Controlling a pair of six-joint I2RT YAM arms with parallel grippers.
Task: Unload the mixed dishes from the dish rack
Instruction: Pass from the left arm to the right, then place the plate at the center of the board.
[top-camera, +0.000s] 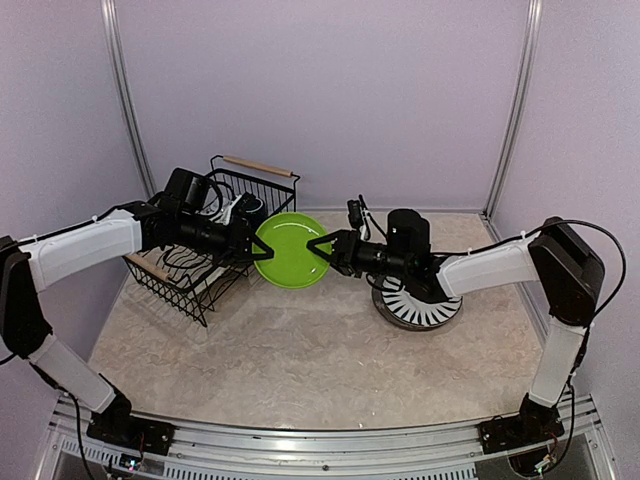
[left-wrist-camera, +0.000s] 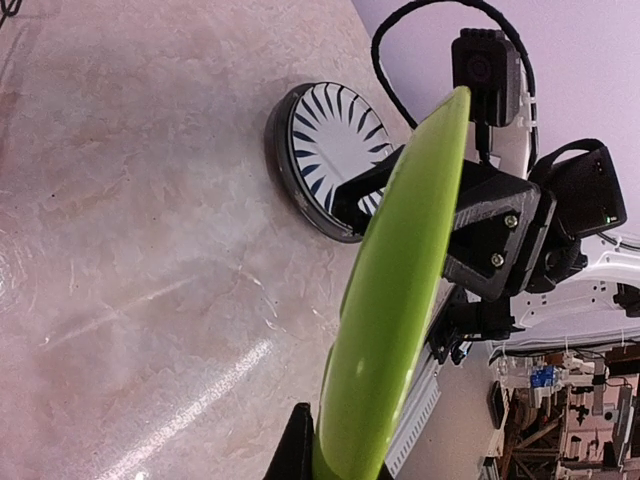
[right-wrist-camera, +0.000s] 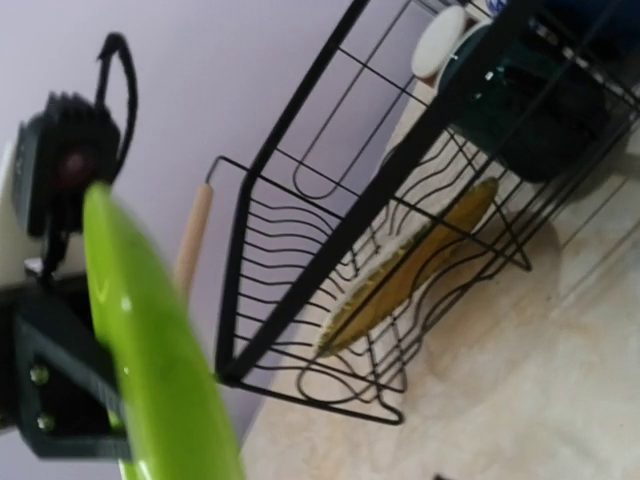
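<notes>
**Top view.**
- Left gripper (top-camera: 255, 250): shut tight on the green plate (top-camera: 290, 250), at the plate's 9 o'clock edge.
- Right gripper (top-camera: 322, 248): half open, one jaw on each side of the plate's 3 o'clock edge. Cannot tell if pressing on it.
- Plate up in the air, tilted, between both arms.
- At 9 o'clock from the plate: the rack (top-camera: 190, 290), upright, just beside the plate.
- At 4 o'clock: the striped plate (top-camera: 415, 305), flat on the table (top-camera: 300, 370), under the right arm.
- Pale stone-look table, purple walls (top-camera: 330, 90) all round.

**Left wrist view.**
- Green plate (left-wrist-camera: 400, 300) seen edge-on, running from 6 o'clock up to 1 o'clock.
- Pinched at 6 o'clock by a black finger (left-wrist-camera: 295, 445).
- Right gripper (left-wrist-camera: 425, 200) at the far rim, with a black jaw on either side of it.
- Striped plate (left-wrist-camera: 325, 140) at 11 o'clock, lying flat on the shiny table (left-wrist-camera: 150, 250).

**Right wrist view.**
- Blurry green plate (right-wrist-camera: 150, 330) at 8 o'clock.
- Left gripper (right-wrist-camera: 60, 400) behind it, clamped on.
- Rack (right-wrist-camera: 300, 230) in the middle, upright.
- Inside the rack: a yellow plate (right-wrist-camera: 410, 265) on edge, and a dark green mug (right-wrist-camera: 530, 110) at 1 o'clock.
- Wooden handle (right-wrist-camera: 193, 240) at the rack's 9 o'clock side.
</notes>
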